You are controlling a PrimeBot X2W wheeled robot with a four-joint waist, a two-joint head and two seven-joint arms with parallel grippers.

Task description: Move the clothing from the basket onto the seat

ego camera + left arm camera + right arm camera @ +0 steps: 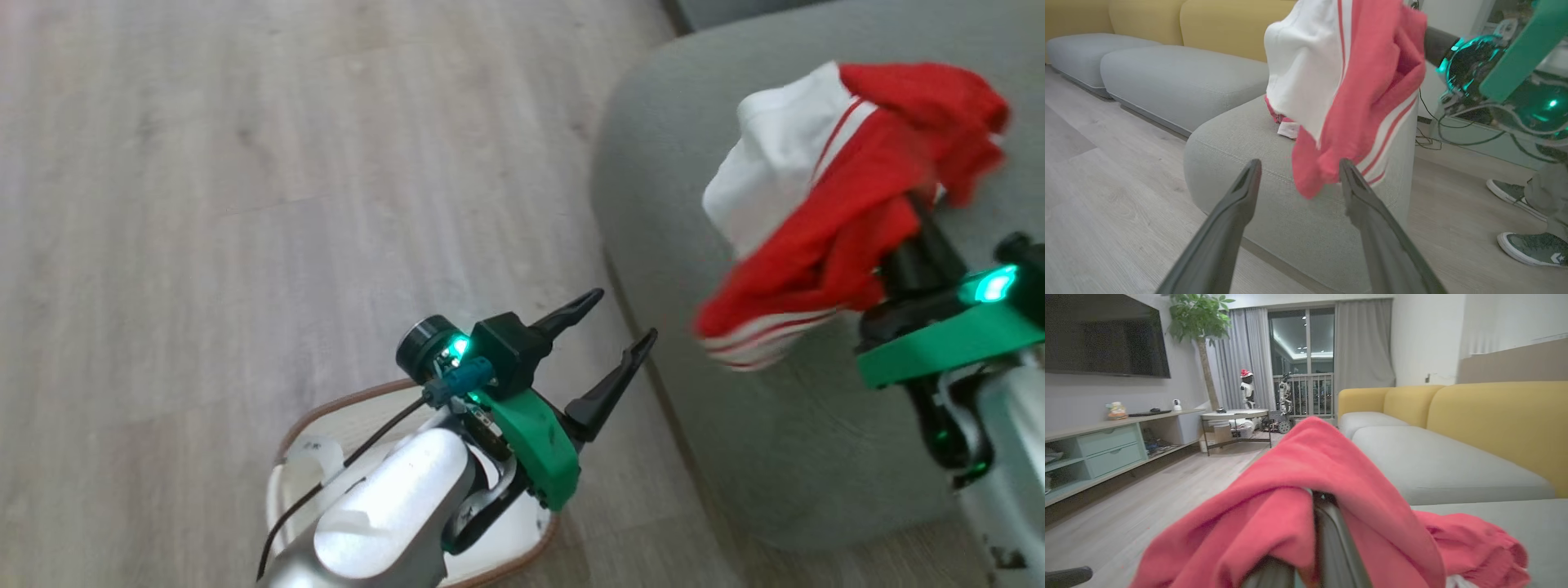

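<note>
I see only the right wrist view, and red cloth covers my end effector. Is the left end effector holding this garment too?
Observer: No. The left end effector is open and empty, beside the garment.
Operator: Where is the basket?
Observer: The basket stands on the floor under the left arm.
Operator: Is anyone near?
Observer: Yes, a person's shoes are on the floor close to the seat.
</note>
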